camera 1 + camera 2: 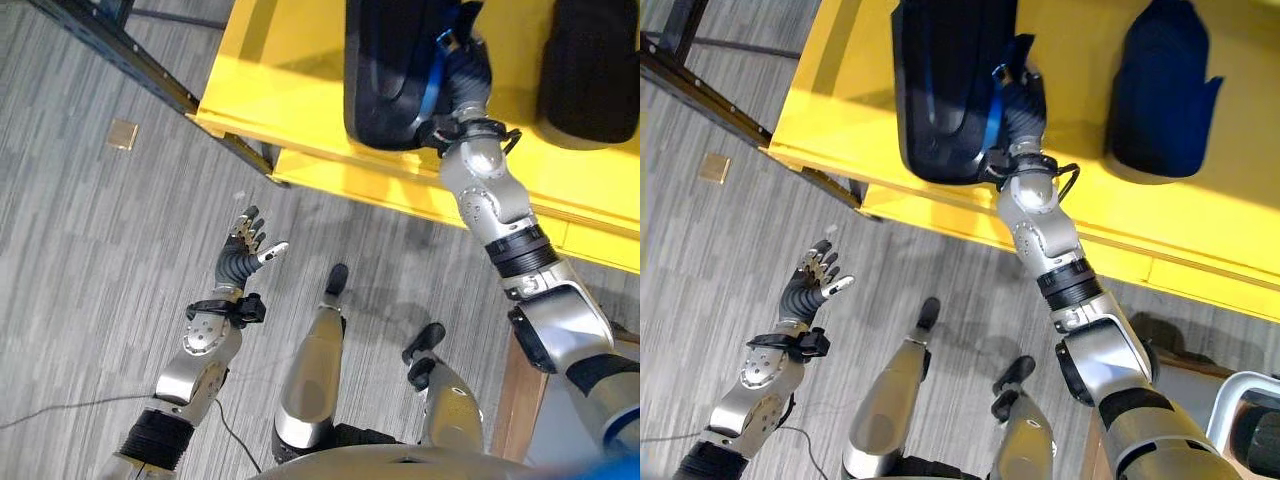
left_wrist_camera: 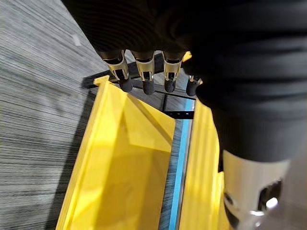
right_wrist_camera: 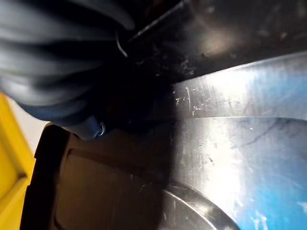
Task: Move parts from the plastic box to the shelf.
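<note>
One hand on black part

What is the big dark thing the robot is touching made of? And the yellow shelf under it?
The dark part looks like moulded black plastic with a smooth, half-glossy skin: light glints along its rounded edges, and the right wrist view shows fine scratches. The yellow shelf seems to be painted metal or board; its flat surface shines evenly, but the look leaves that open.

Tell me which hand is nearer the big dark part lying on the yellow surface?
The right. The right hand is against the dark part on the yellow surface, fingers hidden behind it. The left hand hangs open over the grey floor, well apart from it.
</note>
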